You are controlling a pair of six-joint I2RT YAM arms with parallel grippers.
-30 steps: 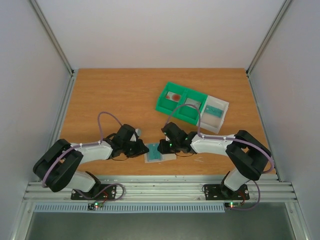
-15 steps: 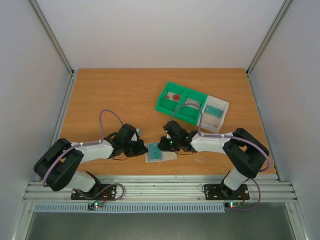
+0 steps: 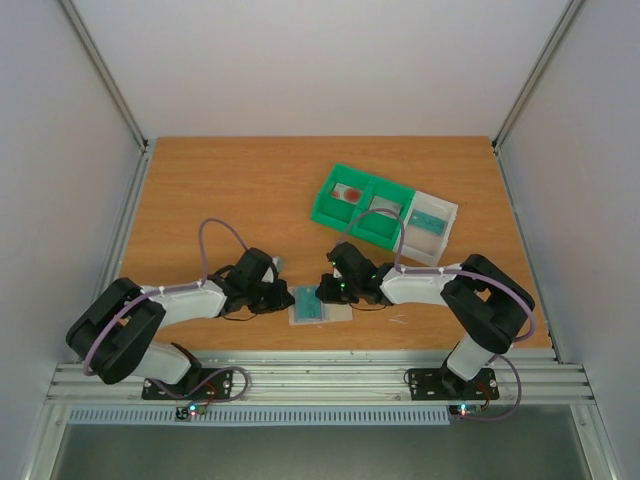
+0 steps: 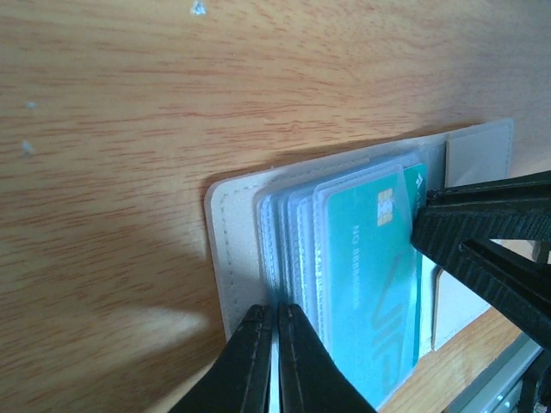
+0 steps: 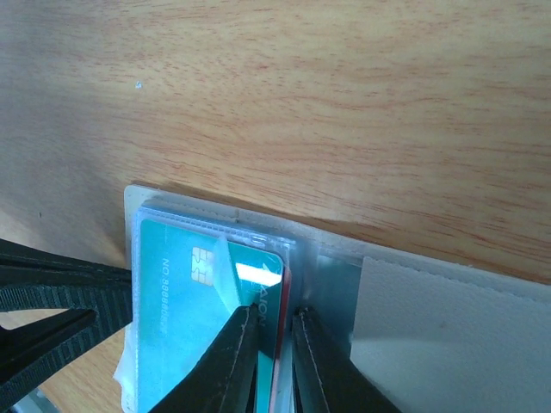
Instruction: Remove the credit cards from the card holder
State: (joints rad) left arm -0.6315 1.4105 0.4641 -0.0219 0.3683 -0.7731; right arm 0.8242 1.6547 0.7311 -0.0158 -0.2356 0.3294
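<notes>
The card holder [image 3: 322, 312] lies open on the table near the front edge, beige outside [image 4: 225, 249] with clear sleeves. A teal credit card [image 4: 370, 284] with a chip lies in the top sleeve and also shows in the right wrist view [image 5: 172, 301]. A dark red card edge [image 5: 287, 280] lies under it. My left gripper [image 3: 290, 298] is shut on the holder's sleeve edge [image 4: 277, 310]. My right gripper [image 3: 322, 293] comes from the other side, its jaws part open around the ends of the teal and red cards [image 5: 274, 317].
A green two-compartment tray [image 3: 322, 208] stands at the back right with a card in each compartment. A white tray [image 3: 447, 210] beside it holds a teal card. The table's front edge and metal rail lie just in front of the holder.
My right gripper has hardly moved. The left gripper and the holder have stayed in place.
</notes>
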